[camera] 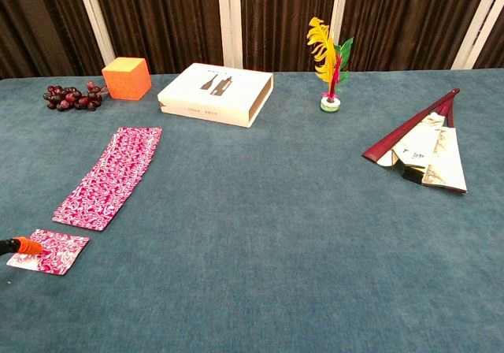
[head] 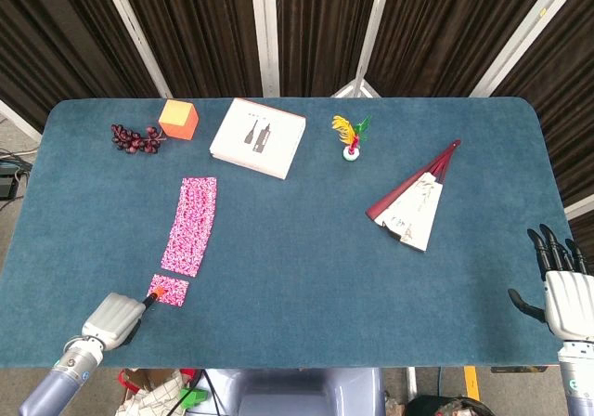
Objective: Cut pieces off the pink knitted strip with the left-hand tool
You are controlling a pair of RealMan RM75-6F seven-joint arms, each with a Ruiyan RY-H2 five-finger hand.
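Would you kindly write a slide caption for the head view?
Left hand holds an orange-tipped finger against a card lying apart from the pink strip.

A matt, felt-like blue cloth covers the bench point(head: 306, 249); the pink strip point(head: 190, 225) at left is a spread of smooth patterned cards, beside a smooth white cardboard box point(head: 257, 137).

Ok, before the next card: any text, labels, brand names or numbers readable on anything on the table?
None can be read.
White box: dark bottle-shaped pictures and small marks on the lid, too small to read.
Folding fan: dark marks on its paper, possibly writing, too blurred to read.
Orange cube: no text visible.
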